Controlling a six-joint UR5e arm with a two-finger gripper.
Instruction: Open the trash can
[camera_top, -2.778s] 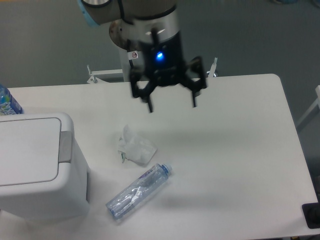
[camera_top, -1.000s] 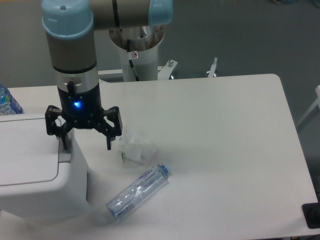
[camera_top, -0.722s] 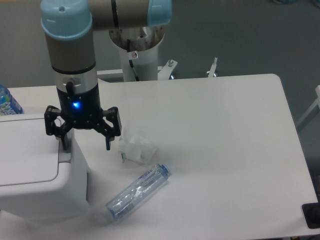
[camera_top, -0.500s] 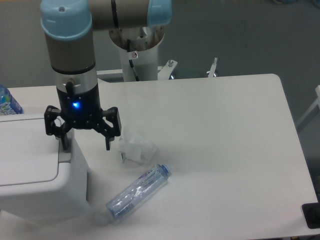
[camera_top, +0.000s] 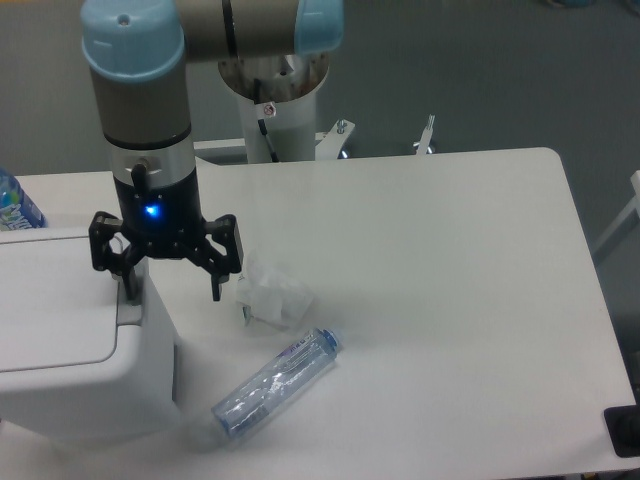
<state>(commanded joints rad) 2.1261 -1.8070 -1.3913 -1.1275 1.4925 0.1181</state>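
The white trash can (camera_top: 70, 350) stands at the table's left front, its flat lid down. Its grey button strip (camera_top: 129, 310) runs along the lid's right edge and is partly hidden. My gripper (camera_top: 172, 292) hangs open over that edge, pointing down. One fingertip (camera_top: 130, 291) rests at the top of the strip; whether it presses the strip I cannot tell. The other fingertip (camera_top: 216, 293) hangs off the can's right side above the table.
A crumpled white tissue (camera_top: 272, 297) lies just right of the gripper. A clear plastic bottle (camera_top: 277, 385) lies on its side in front of the tissue. Another bottle (camera_top: 14, 205) pokes up behind the can at the far left edge.
Since 2.8 s ago the arm swung from the table's back middle leftward and down to the can's button edge. Over the last second nothing has visibly moved.
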